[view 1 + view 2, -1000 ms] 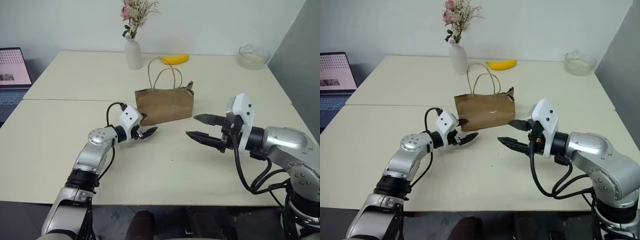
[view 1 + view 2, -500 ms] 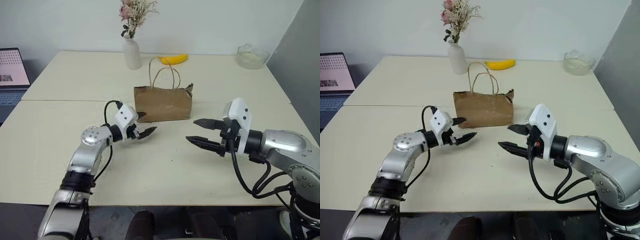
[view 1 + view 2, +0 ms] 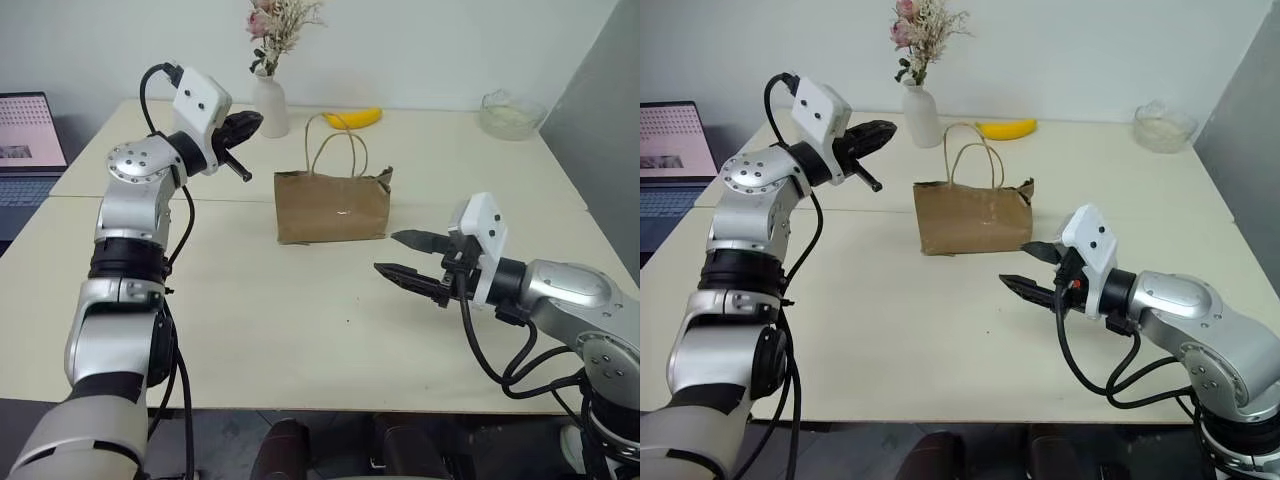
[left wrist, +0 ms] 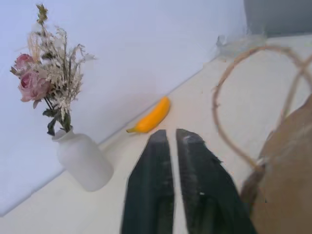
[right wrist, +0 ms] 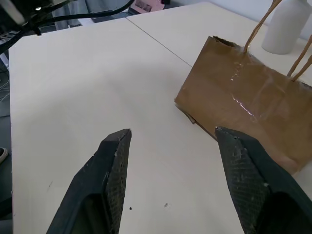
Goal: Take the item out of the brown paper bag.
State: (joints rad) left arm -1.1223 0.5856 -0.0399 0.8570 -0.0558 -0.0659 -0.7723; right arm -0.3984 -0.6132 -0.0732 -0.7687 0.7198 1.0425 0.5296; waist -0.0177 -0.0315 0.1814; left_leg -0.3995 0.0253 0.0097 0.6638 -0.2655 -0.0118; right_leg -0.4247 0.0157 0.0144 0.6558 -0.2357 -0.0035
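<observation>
Left pincer (image 3: 243, 123) is raised, fingers together and empty, up left of the brown paper bag (image 3: 333, 206). Right pincer (image 3: 408, 257) hovers well above the bench (image 3: 250, 320), fingers apart, empty, just right of the bag. Bag stands upright mid-bench with both handles (image 3: 338, 152) up; the item isn't visible, presumably inside. Likely handling: the bag is light, thin and crumples or slides easily, so pin a handle or the rim. The item is probably smooth, so grip across its middle.
</observation>
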